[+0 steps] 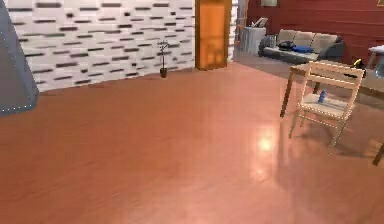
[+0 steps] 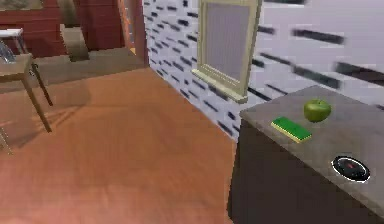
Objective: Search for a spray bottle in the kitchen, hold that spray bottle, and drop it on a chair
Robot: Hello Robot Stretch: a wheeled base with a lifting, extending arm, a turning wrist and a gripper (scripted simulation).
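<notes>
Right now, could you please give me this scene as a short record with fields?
floor: reddish wood floor
chair: wooden chair at the forward view's right, beside a table, a small blue-and-white thing on its seat
sofa: grey sofa against the red wall
door: orange door beside the brick wall
plant: small potted plant by that wall
counter: grey counter at the arm side view's lower right, bearing a green apple, a flat green thing and a dark round thing
</notes>
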